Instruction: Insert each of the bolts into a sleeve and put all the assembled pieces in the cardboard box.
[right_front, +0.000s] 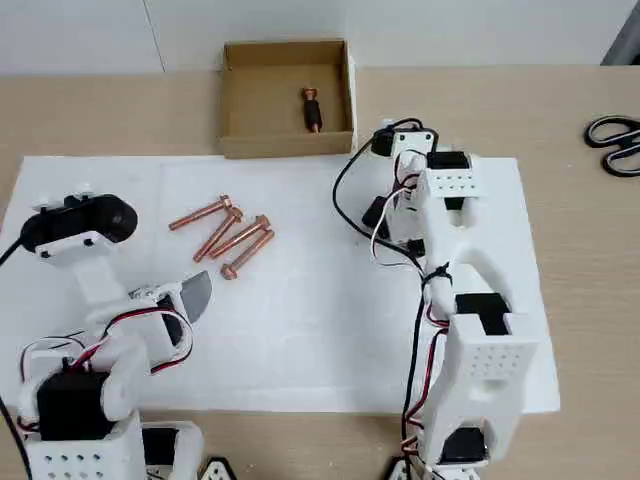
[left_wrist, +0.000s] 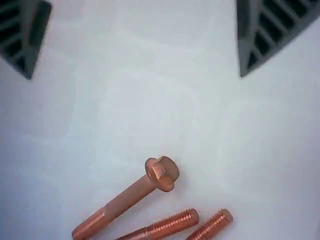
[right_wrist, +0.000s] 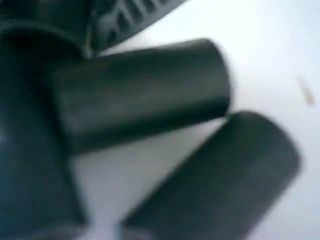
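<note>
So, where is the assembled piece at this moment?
In the high view, the assembled piece lies inside the cardboard box, near its right wall, beyond the four loose bolts on the white sheet.

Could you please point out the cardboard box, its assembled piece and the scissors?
cardboard box (right_front: 265, 105), high view, bare floor
assembled piece (right_front: 313, 117), high view, dark sleeve
scissors (right_front: 620, 147), high view, the handles

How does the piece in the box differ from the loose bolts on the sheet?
The piece carries a dark sleeve; the bolts are bare. The piece lies alone in the box; the four bolts lie clustered on the white sheet. Both are copper-coloured.
</note>
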